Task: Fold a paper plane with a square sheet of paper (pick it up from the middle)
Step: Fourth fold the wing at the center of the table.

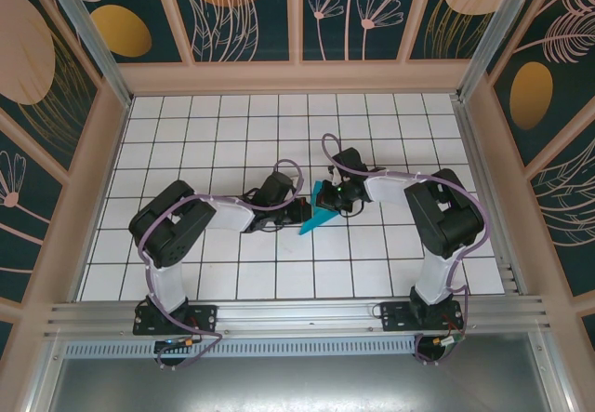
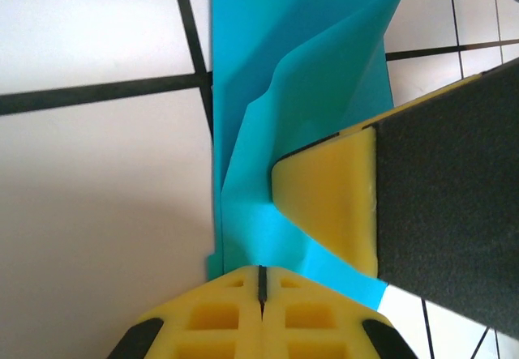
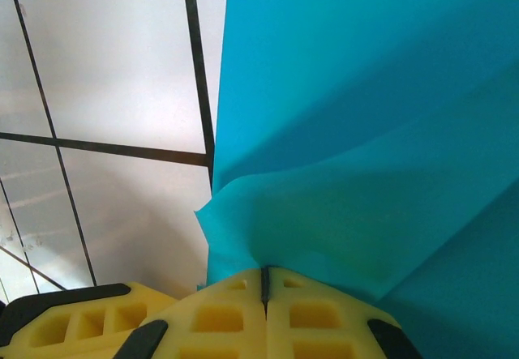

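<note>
The cyan-blue sheet of paper (image 1: 318,219), folded into a narrow pointed shape, lies at the middle of the table between my two grippers. My left gripper (image 1: 302,211) comes in from the left. In the left wrist view it (image 2: 261,274) is shut, its tips resting over the paper's (image 2: 308,67) near end. Whether paper sits between them I cannot tell. My right gripper (image 1: 337,198) comes in from the right. In the right wrist view it (image 3: 263,276) is shut on a raised, curling flap of the paper (image 3: 365,132). One of its fingers (image 2: 324,205) lies across the sheet.
The white grid-tiled table (image 1: 232,133) is boxed in by patterned side and back walls. An aluminium rail (image 1: 297,312) with both arm bases runs along the near edge. A finger of the left gripper (image 3: 65,322) sits close beside the right gripper's tips.
</note>
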`<action>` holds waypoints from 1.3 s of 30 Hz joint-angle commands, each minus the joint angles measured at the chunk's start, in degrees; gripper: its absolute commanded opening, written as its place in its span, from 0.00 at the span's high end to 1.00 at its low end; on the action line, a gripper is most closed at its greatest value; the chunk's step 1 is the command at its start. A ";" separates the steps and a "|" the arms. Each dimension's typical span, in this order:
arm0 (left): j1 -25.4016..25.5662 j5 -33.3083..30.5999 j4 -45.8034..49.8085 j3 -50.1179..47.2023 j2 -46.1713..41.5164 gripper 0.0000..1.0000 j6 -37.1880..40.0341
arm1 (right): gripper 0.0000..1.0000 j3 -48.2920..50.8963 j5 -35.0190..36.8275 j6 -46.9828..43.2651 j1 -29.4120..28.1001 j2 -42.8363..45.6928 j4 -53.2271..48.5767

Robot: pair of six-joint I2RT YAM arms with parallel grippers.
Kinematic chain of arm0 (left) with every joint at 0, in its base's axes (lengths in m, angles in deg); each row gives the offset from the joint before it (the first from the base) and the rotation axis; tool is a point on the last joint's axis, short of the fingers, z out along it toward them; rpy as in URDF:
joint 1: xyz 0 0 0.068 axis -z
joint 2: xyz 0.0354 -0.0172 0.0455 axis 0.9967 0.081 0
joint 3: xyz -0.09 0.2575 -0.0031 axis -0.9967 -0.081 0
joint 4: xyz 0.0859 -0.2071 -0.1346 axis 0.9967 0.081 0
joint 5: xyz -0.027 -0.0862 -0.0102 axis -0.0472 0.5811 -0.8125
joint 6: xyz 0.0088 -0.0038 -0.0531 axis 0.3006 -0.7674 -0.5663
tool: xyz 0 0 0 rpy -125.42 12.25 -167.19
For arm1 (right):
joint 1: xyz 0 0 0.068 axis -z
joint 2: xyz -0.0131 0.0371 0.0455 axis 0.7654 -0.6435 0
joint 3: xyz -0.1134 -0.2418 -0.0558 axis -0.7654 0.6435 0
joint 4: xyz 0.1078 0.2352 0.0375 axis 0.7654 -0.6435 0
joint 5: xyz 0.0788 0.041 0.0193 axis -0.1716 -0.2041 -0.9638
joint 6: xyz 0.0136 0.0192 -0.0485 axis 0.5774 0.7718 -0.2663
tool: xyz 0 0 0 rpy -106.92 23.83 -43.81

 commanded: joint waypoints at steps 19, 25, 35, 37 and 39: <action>1.61 0.51 -3.55 -3.41 -5.19 0.88 -9.29 | 1.00 1.37 3.84 1.12 0.12 -0.94 -1.22; 1.88 1.75 -3.35 -2.95 -3.42 0.89 -9.92 | 1.00 1.36 3.67 1.25 0.12 -0.71 -1.23; 2.31 1.52 -0.71 -3.89 -1.46 0.91 -10.09 | 1.00 1.42 3.40 1.44 0.11 -0.30 -1.14; 2.28 0.91 0.04 -3.84 -1.49 0.91 -9.92 | 1.00 1.50 3.49 1.53 0.20 -0.17 -1.13; 2.32 0.41 0.99 -3.72 -1.35 0.92 -9.88 | 1.00 1.68 3.38 1.47 0.28 0.05 -0.74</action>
